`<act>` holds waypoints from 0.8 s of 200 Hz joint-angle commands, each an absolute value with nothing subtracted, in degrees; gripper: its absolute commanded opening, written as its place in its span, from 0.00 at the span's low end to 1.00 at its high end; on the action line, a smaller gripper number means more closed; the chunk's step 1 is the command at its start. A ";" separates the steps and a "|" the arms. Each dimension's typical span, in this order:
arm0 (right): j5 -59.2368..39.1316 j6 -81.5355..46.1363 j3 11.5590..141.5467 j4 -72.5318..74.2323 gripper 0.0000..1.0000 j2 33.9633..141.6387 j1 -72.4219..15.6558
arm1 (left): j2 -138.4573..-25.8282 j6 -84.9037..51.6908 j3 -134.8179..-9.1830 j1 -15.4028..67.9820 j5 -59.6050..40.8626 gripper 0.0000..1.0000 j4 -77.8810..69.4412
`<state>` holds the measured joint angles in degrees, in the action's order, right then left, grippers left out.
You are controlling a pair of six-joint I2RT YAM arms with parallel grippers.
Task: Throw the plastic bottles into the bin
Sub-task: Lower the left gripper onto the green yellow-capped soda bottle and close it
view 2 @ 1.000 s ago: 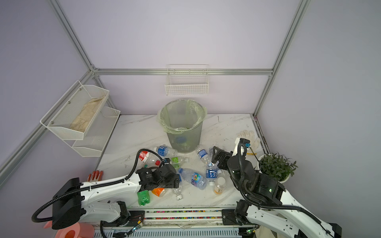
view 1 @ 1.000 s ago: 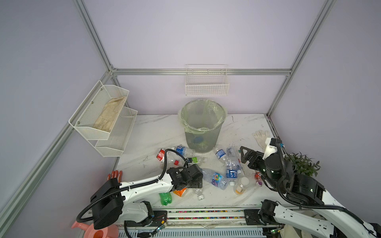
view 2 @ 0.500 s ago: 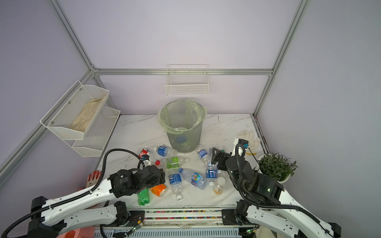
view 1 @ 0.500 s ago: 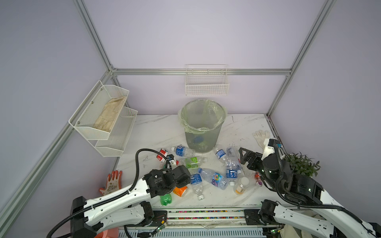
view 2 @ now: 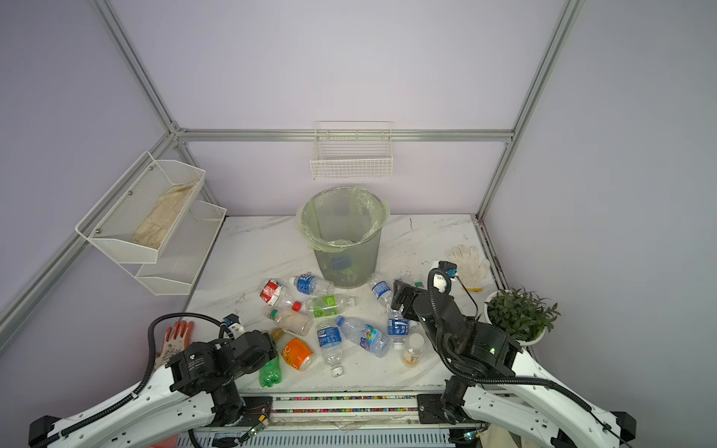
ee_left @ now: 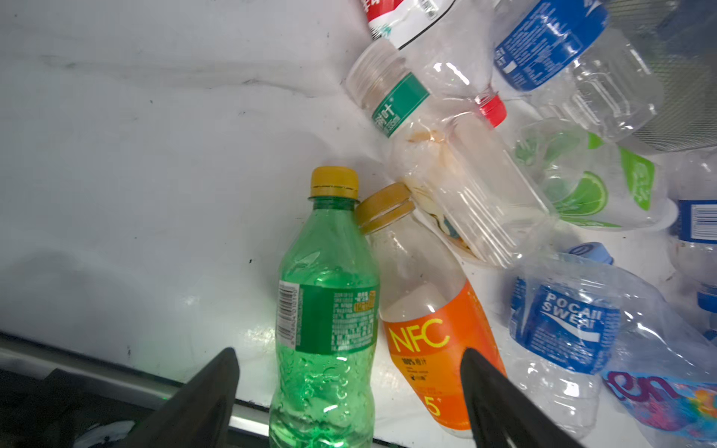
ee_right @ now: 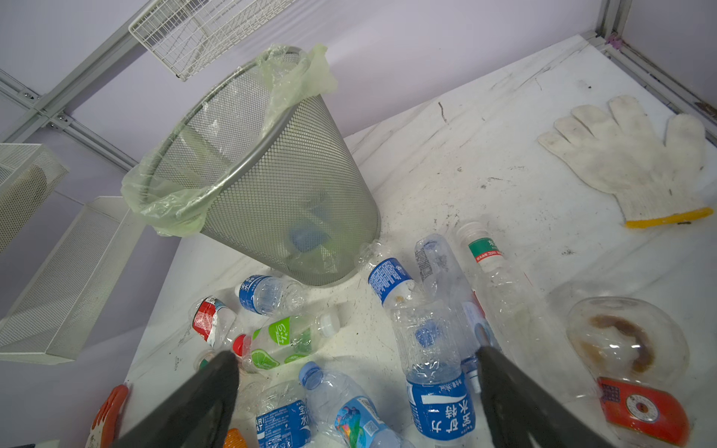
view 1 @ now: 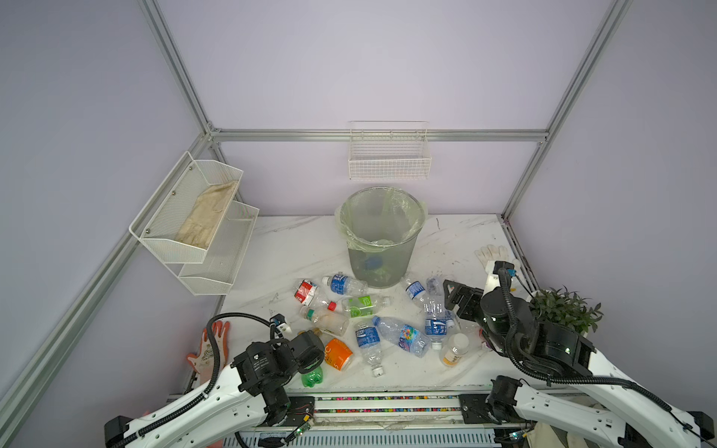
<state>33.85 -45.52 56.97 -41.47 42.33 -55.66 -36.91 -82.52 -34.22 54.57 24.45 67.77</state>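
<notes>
"White marble tabletop (view 1: 302, 248) under the lilac walls (view 1: 349, 77) was still strewn with bottles. What had changed?"

"Your left gripper (ee_left: 348, 351) had moved left along the near side of the pile within the last second. Its jaws stood spread, a touch narrower than before, and pinched nothing."

"What lay between them?"

"The all-green plastic bottle with the yellow cap (ee_left: 326, 310) lay lengthwise between the jaws, clear of one finger. The clear bottle with the orange label (ee_left: 430, 341) lay touching it, and the other fingertip stood over that label. By my reading you had lined up the green one as the next pick, but a straight close risked catching both."

"And the right gripper?"

"Your right gripper (ee_right: 357, 352) had hardly moved. Its jaws were wide apart and empty, and the crushed clear bottle with the blue label (ee_right: 438, 407) lay below them, near one finger. The round grey mesh bin with the pale green liner (ee_right: 291, 174) stood upright beyond those jaws, and well beyond the left ones."

"How far along was it?"

"A blue shape (ee_right: 306, 238) showed low through the mesh, so I judged little was in. Most bottles lay on the marble, and neither arm carried anything."
</notes>
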 commanded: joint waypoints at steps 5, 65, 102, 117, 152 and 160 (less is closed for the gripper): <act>34.04 -47.46 56.29 -42.18 0.97 42.10 -55.88 | -38.23 -83.33 -30.05 53.78 22.46 0.88 64.11; 34.26 -47.87 56.19 -42.23 0.97 42.45 -55.92 | -41.48 -81.13 -26.33 51.38 19.86 0.81 58.07; 34.80 -47.76 55.99 -42.22 0.97 42.80 -55.92 | -43.46 -80.29 -23.92 49.93 18.19 0.78 54.26; 34.97 -47.78 55.86 -42.23 0.97 42.89 -55.97 | -45.11 -79.70 -23.98 49.70 17.98 0.77 53.26; 35.22 -47.92 54.86 -42.27 0.97 42.46 -55.87 | -48.39 -79.10 -22.94 48.95 17.43 0.74 50.14; 35.24 -47.99 54.55 -42.26 0.97 42.21 -55.91 | -48.78 -79.09 -22.52 48.79 17.24 0.72 49.46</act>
